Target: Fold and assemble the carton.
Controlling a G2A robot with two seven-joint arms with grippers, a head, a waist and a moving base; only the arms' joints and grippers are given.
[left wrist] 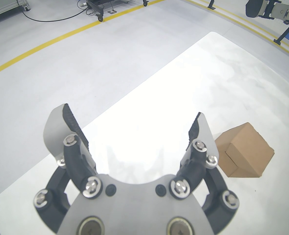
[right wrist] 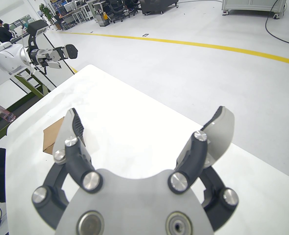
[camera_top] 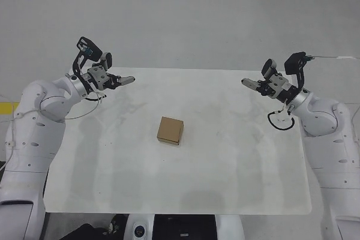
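the carton [camera_top: 170, 130] looks already folded into a closed box on the table [camera_top: 228, 180], little seemingly left; left gripper [camera_top: 123, 80] and right gripper [camera_top: 247, 82] hang well apart from it, fingers wide, empty.

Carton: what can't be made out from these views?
Small brown cardboard carton, top view: too small to tell whether flaps are tucked; underside hidden against the white table.
Right wrist view: mostly hidden behind a finger of the right gripper.
Left wrist view: far faces turned away.

- Brown carton [camera_top: 170, 130], boxed up, near middle of white surface [camera_top: 228, 180].
- Left gripper [camera_top: 126, 79] and right gripper [camera_top: 246, 82] above opposite far corners, well apart from carton.
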